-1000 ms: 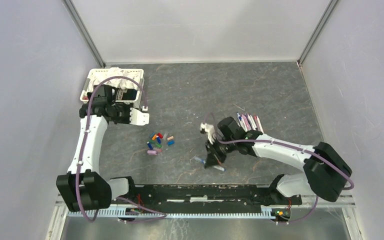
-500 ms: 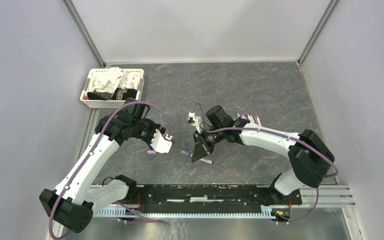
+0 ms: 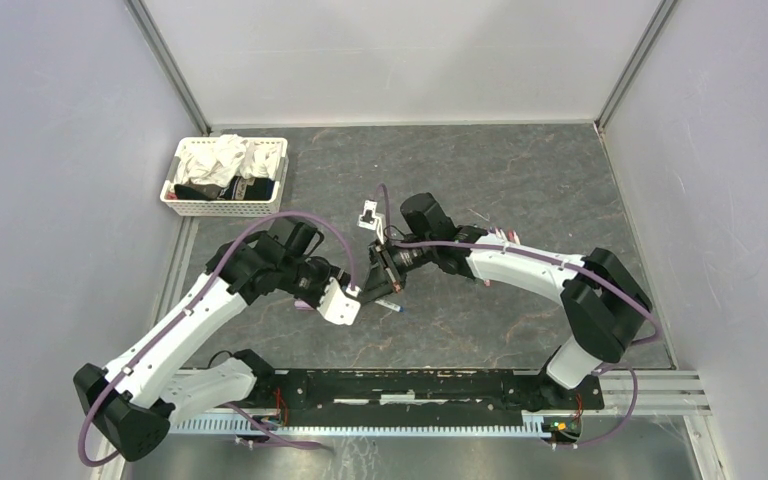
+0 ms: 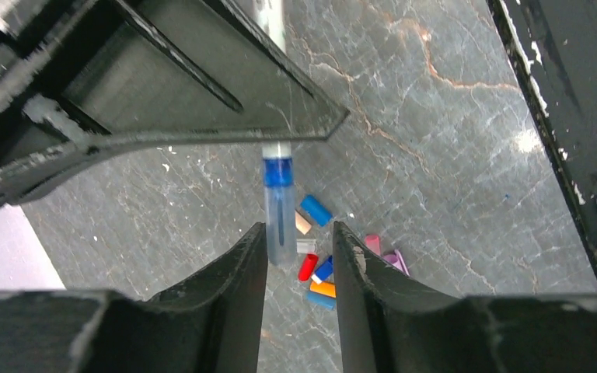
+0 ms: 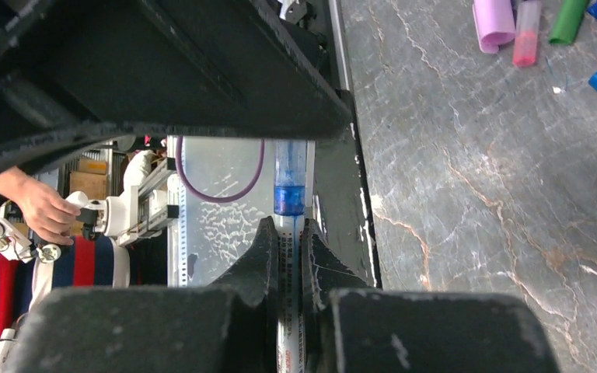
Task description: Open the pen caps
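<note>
My right gripper point(image 3: 388, 283) is shut on a white-barrelled pen point(image 5: 289, 264) in the middle of the table. The pen's clear blue cap point(image 5: 290, 175) sticks out past the fingertips. My left gripper point(image 3: 352, 298) faces it, close up. In the left wrist view, the left gripper point(image 4: 299, 233) is open and the cap's tip point(image 4: 280, 225) sits between its fingers, nearer the left one. Loose coloured caps point(image 4: 316, 268) lie on the table below. Some of these caps lie at the top right of the right wrist view.
A white basket point(image 3: 222, 207) of cloths stands at the back left. The row of pens point(image 3: 500, 236) is mostly hidden behind the right arm. White walls enclose the table on three sides.
The left arm swung from the basket to the table's middle, over the loose caps. The right arm carried the pen left and back. The two grippers now meet tip to tip.
</note>
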